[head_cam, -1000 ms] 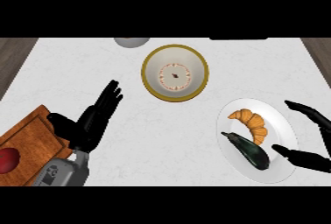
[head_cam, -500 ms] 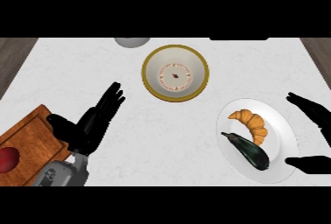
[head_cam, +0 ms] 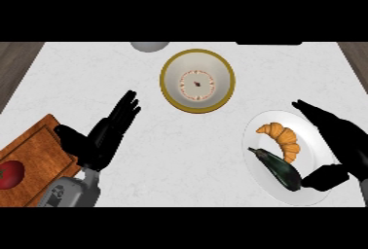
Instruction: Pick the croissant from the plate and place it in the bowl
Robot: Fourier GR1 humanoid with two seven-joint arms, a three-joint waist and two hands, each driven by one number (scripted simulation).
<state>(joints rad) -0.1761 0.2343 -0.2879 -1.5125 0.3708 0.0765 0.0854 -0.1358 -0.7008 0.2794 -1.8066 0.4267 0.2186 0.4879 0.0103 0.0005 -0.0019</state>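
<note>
Croissant (head_cam: 282,138) on plate (head_cam: 313,197) beside dark vegetable (head_cam: 276,168); right hand (head_cam: 342,146) spread wide, empty, flanking it for grasp. Bowl (head_cam: 197,80) waits. Left hand (head_cam: 104,133) open, idle.

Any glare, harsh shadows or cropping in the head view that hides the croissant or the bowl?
Head view: light is even, with no glare on the white marble counter; the orange croissant on the white plate is fully visible, as is the yellow-rimmed cream bowl; the black right hand is cut by the right edge, and the grey object by the top.
</note>
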